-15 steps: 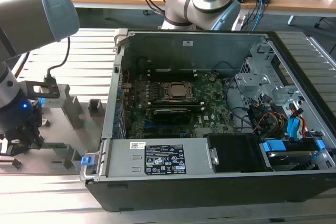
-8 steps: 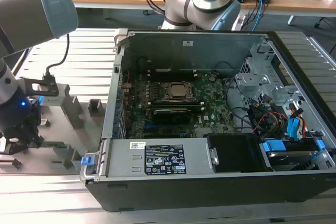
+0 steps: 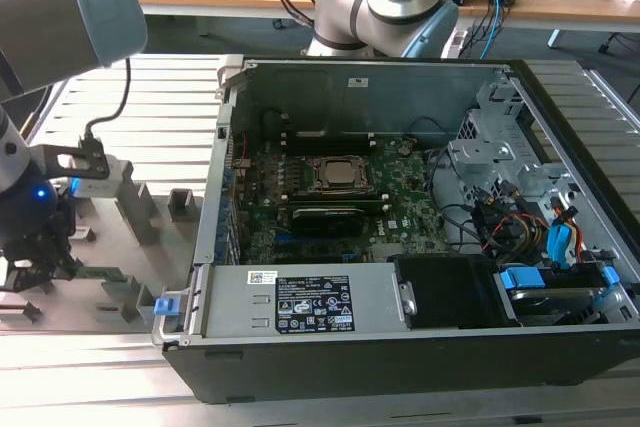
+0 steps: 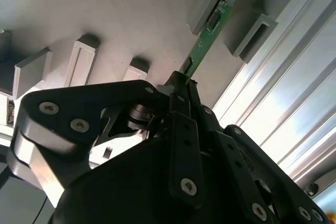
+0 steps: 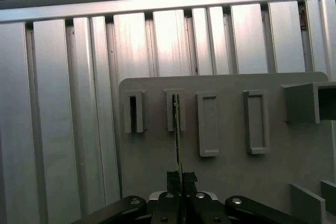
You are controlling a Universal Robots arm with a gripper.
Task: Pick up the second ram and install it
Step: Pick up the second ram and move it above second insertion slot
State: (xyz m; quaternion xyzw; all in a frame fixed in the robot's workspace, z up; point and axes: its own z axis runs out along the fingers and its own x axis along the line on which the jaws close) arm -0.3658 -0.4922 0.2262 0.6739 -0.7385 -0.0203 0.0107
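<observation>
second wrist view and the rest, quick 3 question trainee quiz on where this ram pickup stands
1. Fill in: the far end of the second ram sits in a ____ holder block.
2. True or false: the second ram is already seated in the motherboard.
3. Pick one: the fingers are a) wide open, b) shut on the second ram, c) shut on nothing.

Key: 1 grey; 2 false; 3 b
</observation>
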